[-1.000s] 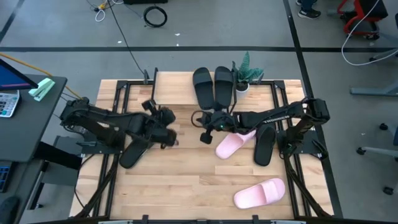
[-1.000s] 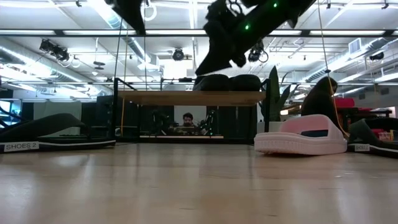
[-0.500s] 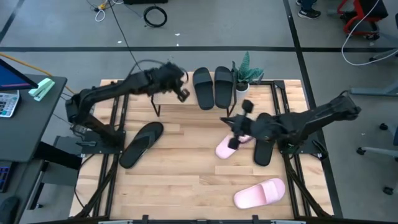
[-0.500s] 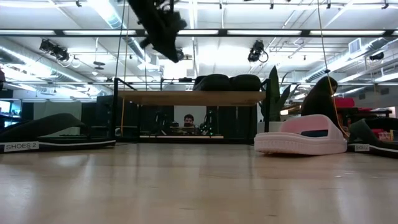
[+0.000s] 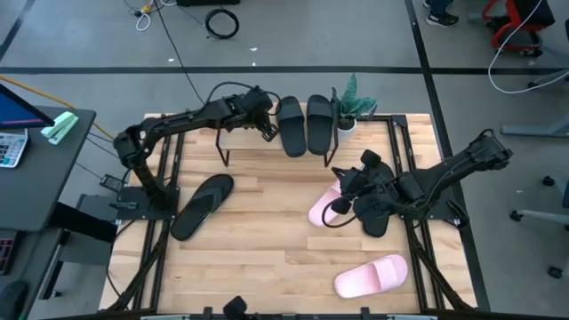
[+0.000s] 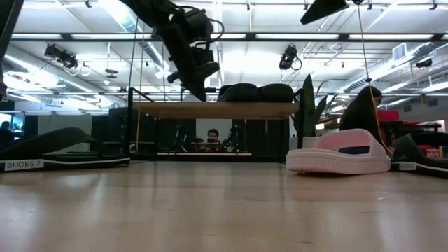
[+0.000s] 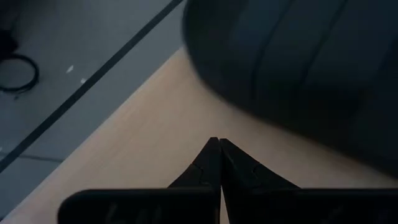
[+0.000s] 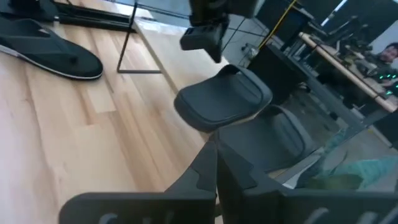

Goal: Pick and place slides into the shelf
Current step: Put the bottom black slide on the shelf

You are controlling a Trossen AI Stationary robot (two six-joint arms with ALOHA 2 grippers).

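Two black slides (image 5: 289, 125) (image 5: 318, 123) lie side by side on the shelf's plank top (image 5: 244, 116), seen as dark humps (image 6: 238, 92) in the low view. My left gripper (image 5: 266, 132) (image 7: 218, 142) hovers shut over the plank, just left of the left slide (image 7: 298, 62); I see no touch. My right gripper (image 5: 340, 180) (image 8: 216, 147) hangs shut and empty above a pale pink slide (image 5: 325, 208) that rests on the table. Another black slide (image 5: 202, 206) lies at the left, one (image 5: 378, 213) under the right arm, and a second pink one (image 5: 371, 276) at the near right.
A small potted plant (image 5: 355, 103) stands at the shelf's right end. The shelf's thin black legs (image 5: 222, 151) stand on the slatted tabletop (image 5: 267, 249), which is bare in its middle and near left. People sit in the room beyond the table (image 6: 212, 135).
My left gripper has swung from above the black slide at the table's left toward the far edge, ending over the shelf top beside the black slides. My right gripper has drawn back from the shelf toward the table's right and risen. Both stay shut; no slide has moved.
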